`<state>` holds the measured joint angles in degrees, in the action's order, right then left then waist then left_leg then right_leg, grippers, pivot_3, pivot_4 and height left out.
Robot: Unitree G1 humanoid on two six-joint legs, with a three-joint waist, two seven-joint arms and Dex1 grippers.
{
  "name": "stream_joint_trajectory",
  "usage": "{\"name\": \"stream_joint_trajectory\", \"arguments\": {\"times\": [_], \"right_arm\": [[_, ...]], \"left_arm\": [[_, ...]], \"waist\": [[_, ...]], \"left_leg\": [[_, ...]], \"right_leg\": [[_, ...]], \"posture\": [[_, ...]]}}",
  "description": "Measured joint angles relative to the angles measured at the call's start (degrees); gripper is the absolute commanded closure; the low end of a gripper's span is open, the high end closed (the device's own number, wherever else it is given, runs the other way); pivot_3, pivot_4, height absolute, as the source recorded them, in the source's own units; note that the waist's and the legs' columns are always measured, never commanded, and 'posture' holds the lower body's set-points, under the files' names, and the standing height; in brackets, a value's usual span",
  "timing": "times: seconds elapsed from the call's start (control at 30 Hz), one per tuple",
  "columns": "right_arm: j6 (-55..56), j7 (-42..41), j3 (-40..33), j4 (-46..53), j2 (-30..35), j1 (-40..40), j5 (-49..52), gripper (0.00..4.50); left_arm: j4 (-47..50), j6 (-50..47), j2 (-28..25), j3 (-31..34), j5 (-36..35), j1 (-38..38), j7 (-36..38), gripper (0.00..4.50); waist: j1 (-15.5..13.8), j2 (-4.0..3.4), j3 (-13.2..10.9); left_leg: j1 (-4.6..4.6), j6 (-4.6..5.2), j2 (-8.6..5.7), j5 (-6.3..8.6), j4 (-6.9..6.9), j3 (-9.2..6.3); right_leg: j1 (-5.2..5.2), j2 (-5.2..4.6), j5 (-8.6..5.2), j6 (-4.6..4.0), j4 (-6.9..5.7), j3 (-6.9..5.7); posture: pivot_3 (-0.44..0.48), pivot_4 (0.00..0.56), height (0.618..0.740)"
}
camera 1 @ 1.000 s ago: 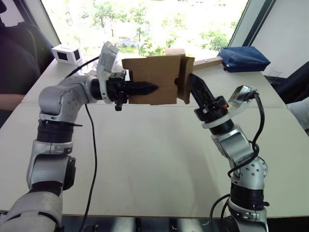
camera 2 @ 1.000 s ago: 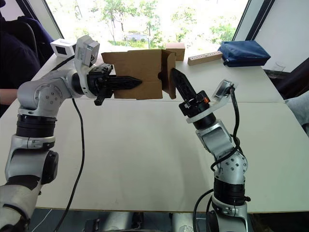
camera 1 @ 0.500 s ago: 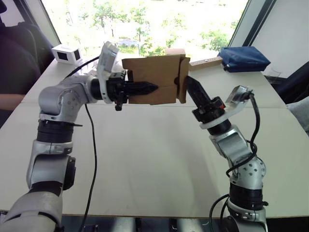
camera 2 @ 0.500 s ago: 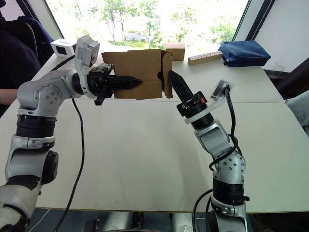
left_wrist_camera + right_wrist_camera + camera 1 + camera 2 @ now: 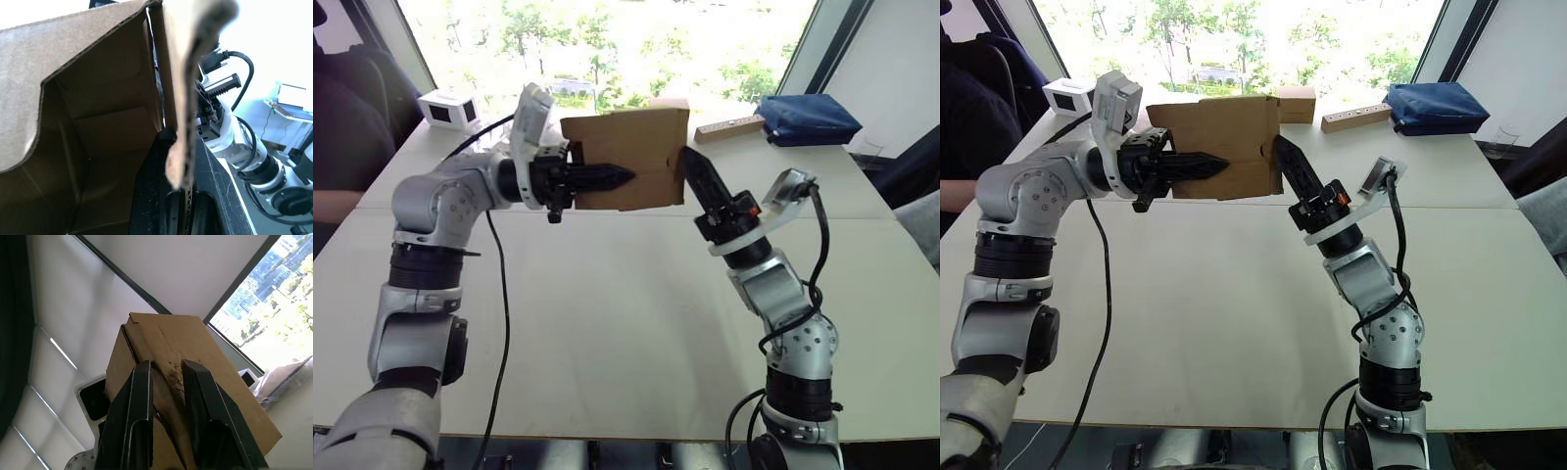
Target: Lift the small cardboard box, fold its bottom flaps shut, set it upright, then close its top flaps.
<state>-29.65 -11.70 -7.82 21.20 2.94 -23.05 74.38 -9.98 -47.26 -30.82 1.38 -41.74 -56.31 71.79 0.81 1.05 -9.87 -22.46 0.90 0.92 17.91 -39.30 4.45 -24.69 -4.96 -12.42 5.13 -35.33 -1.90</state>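
Note:
The small cardboard box (image 5: pixel 631 147) hangs on its side above the white table (image 5: pixel 607 323). My left gripper (image 5: pixel 612 178) is shut on its near side wall, one finger inside and one outside. The left wrist view looks into the box's brown hollow (image 5: pixel 98 127), with the gripped wall edge (image 5: pixel 178 122) between the fingers. My right gripper (image 5: pixel 688 159) is partly open with nothing in it, its tips pressed against the flap at the box's right end, which lies flat against the box. In the right wrist view both fingers (image 5: pixel 142 401) rest on that creased flap (image 5: pixel 186 347).
At the table's far edge stand a small white device (image 5: pixel 448 108), a cube-like brown box (image 5: pixel 1296 102), a long tan block (image 5: pixel 1356 118) and a blue bag (image 5: pixel 806 119). A person in dark clothing (image 5: pixel 342 127) sits at the left.
My right gripper has moved left and pushed the box's right-end flap, which stuck out before, flat against the box. The left arm and box have held still.

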Motion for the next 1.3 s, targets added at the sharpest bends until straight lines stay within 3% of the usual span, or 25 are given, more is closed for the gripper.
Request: {"name": "stream_joint_trajectory", "arguments": {"times": [0.33,0.9,1.03,1.3], "right_arm": [[-0.2,-0.2,1.8,1.3,-1.3,0.5,-0.5,3.59],[-5.0,-2.8,1.5,4.8,7.8,5.5,0.6,3.59],[-4.9,-2.5,-0.7,5.6,9.3,6.5,2.7,4.48],[-2.6,-2.1,-2.8,4.4,9.4,6.0,1.4,4.48]], "left_arm": [[0.0,-0.2,0.8,0.2,-0.1,0.0,-1.0,4.50],[0.3,-1.4,-0.1,0.2,-0.5,0.5,-0.3,4.50],[1.2,-1.3,-0.1,0.2,-1.5,0.4,0.1,4.50],[1.2,-1.3,-0.1,0.2,-1.6,0.4,0.3,4.50]], "waist": [[0.0,0.00,0.0],[-0.1,0.00,0.0],[-0.1,0.00,0.0],[0.0,0.00,0.0]], "left_leg": [[0.00,0.00,0.00,0.00,0.00,0.00],[0.00,0.00,-0.01,0.00,0.00,0.00],[0.00,0.00,0.00,0.00,0.00,0.00],[0.00,0.00,0.00,0.00,0.00,0.00]], "right_leg": [[0.00,0.00,0.00,0.00,0.00,0.00],[0.00,-0.02,0.00,0.00,0.01,0.00],[0.00,-0.01,0.00,0.00,0.01,0.00],[0.00,0.00,0.00,0.00,0.00,0.00]], "posture": [[0.000,0.150,0.740],[0.000,0.150,0.740],[0.000,0.150,0.740],[0.000,0.150,0.740]]}}
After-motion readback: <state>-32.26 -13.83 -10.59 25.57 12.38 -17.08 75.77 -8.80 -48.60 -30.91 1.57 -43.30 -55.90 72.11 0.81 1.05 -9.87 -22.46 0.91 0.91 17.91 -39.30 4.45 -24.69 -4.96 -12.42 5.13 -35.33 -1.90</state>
